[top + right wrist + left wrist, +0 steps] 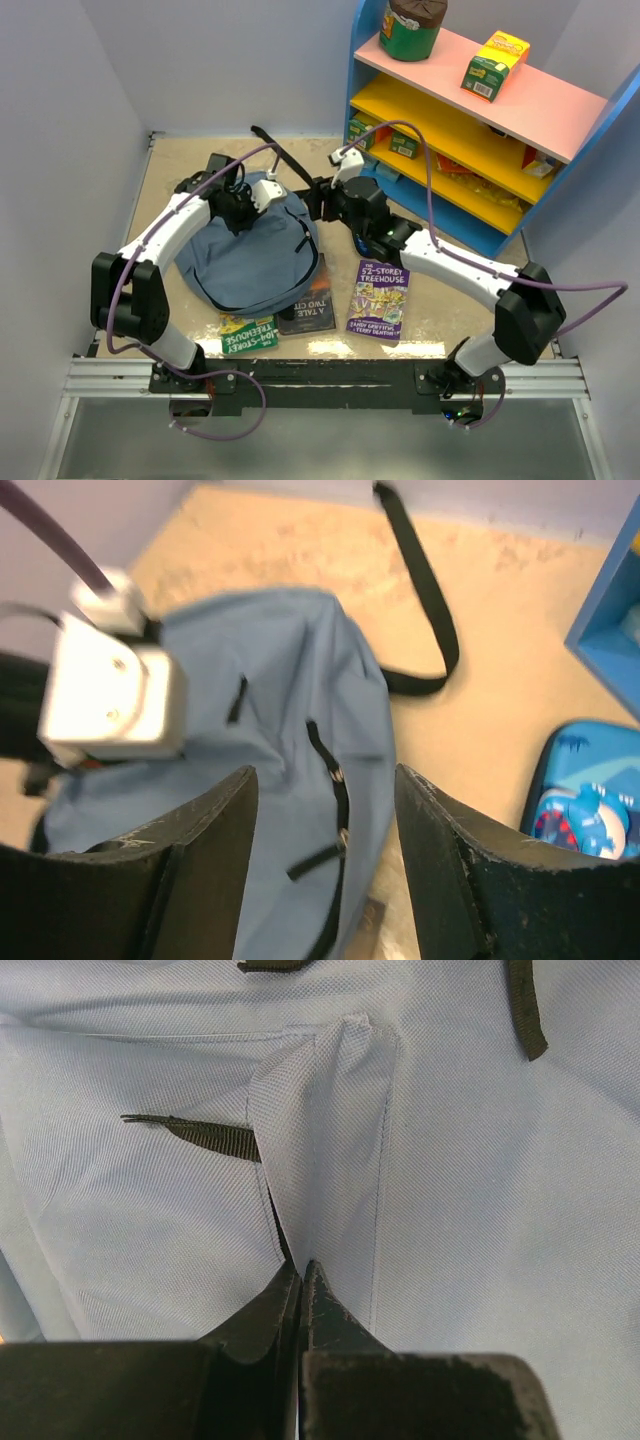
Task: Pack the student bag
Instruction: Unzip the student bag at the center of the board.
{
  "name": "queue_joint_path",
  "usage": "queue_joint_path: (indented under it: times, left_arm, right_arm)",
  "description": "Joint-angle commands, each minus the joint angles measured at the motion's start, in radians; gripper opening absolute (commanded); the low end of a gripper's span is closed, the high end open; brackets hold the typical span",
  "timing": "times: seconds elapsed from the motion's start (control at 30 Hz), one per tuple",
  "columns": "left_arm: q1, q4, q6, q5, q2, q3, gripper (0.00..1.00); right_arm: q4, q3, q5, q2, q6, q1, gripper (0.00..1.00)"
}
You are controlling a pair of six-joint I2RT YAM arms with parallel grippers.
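Observation:
The student bag (250,262), a rounded slate-blue fabric backpack, lies left of centre on the table with its black zipper (306,247) along the right side. My left gripper (238,216) sits on its upper part. In the left wrist view that gripper (302,1272) is shut on a raised fold of the bag's fabric (330,1130). My right gripper (312,200) hovers at the bag's upper right edge. In the blurred right wrist view it (325,815) is open over the zipper pulls (340,832), with nothing between its fingers.
Three books lie by the bag's near edge: a green one (248,335), a dark one (311,303) partly under the bag, a purple one (380,300). A blue printed pencil case (585,795) lies right of the bag. A shelf unit (470,130) fills the back right. A black strap (274,150) trails behind the bag.

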Motion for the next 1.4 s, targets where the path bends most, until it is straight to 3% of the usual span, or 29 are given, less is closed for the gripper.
queue_joint_path:
  times: [0.0, 0.2, 0.27, 0.37, 0.6, 0.97, 1.37]
  left_arm:
    - [0.004, 0.035, 0.027, -0.007, -0.046, -0.020, 0.00]
    - [0.004, 0.047, 0.018, -0.001, -0.042, -0.022, 0.00]
    - [0.004, 0.035, 0.018, 0.008, -0.040, -0.011, 0.00]
    - [0.004, 0.012, 0.024, 0.025, -0.034, 0.012, 0.00]
    - [0.004, -0.034, 0.046, 0.047, -0.046, 0.038, 0.00]
    - [0.006, -0.066, 0.095, 0.045, -0.074, 0.023, 0.00]
    - [0.009, -0.069, 0.116, 0.077, -0.068, 0.012, 0.00]
  right_arm:
    - [-0.139, 0.000, -0.062, 0.045, -0.092, 0.007, 0.58]
    - [-0.166, -0.026, -0.094, 0.033, -0.271, 0.016, 0.56]
    - [-0.082, -0.093, -0.075, -0.032, -0.470, 0.077, 0.56]
    - [0.052, -0.222, -0.004, -0.080, -0.692, 0.163, 0.63]
    - [-0.059, -0.104, -0.085, 0.031, -0.814, 0.164, 0.63]
    - [-0.129, -0.078, -0.225, 0.145, -0.997, 0.164, 0.56]
    - [-0.217, 0.003, -0.262, 0.248, -1.112, 0.168, 0.47]
